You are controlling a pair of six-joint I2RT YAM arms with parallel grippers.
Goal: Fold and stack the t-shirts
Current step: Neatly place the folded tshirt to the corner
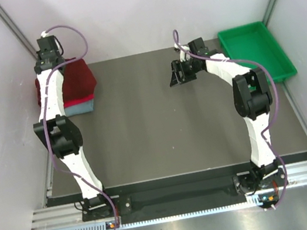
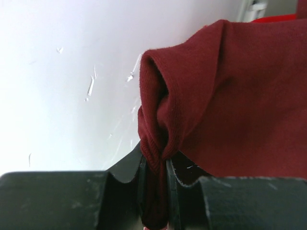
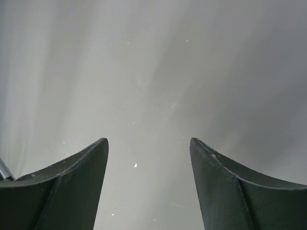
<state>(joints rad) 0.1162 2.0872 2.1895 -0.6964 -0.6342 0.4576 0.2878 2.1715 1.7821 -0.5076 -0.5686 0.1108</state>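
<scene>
The dark maroon t-shirt (image 1: 75, 78) lies on top of a stack at the table's far left, with a pink layer (image 1: 77, 101) and a grey-blue layer (image 1: 82, 108) under it. My left gripper (image 1: 46, 62) is at the stack's back edge by the wall. In the left wrist view the left gripper (image 2: 156, 162) is shut on a bunched fold of the maroon t-shirt (image 2: 230, 105). A strip of bright red cloth (image 2: 273, 18) shows behind it. My right gripper (image 1: 181, 75) hangs open and empty over the back middle of the table, and its own view (image 3: 147, 143) shows only bare table.
A green plastic tray (image 1: 256, 52) sits at the back right, just right of the right arm. White walls close in the left, back and right sides. The dark table (image 1: 162, 131) stretches between the arms.
</scene>
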